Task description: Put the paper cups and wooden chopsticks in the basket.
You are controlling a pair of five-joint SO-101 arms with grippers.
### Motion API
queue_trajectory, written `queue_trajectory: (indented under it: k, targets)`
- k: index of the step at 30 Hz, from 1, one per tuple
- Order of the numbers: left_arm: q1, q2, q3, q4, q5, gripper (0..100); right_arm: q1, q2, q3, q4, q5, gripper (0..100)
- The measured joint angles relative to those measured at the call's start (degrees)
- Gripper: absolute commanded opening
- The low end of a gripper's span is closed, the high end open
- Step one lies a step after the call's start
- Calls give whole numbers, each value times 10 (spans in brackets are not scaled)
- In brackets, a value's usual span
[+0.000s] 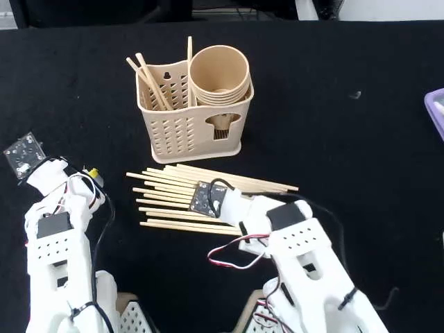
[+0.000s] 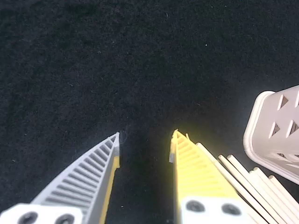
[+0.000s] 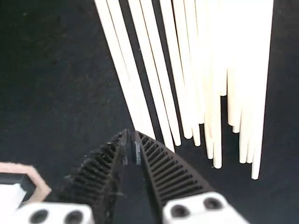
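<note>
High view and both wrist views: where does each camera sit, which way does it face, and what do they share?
High view: fixed above, looking down on the table, basket, paper cups and loose chopsticks; both arms at the lower edge.
Left wrist view: on the left arm, facing the table past the open left gripper.
Right wrist view: on the right arm, facing the loose chopsticks past the shut right gripper.
Shared: all three show the loose chopsticks; high and left wrist views share the basket.

The black cloth surface (image 1: 361, 159) carries a beige perforated plastic basket (image 1: 187, 128), with pale wooden chopsticks (image 1: 166, 198) lying loose just nearer.
</note>
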Motion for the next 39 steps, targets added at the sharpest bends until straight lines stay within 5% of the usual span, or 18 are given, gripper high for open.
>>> queue_trajectory:
  k: [8,18,39]
  targets:
    - [0,0,0,0,0,181,-7,-4,26,-45,-25,181]
    - [0,0,0,0,0,181,-77,-4,60,-68,-54,120]
    - [0,0,0,0,0,181,-74,-8,96,-119,-54,120]
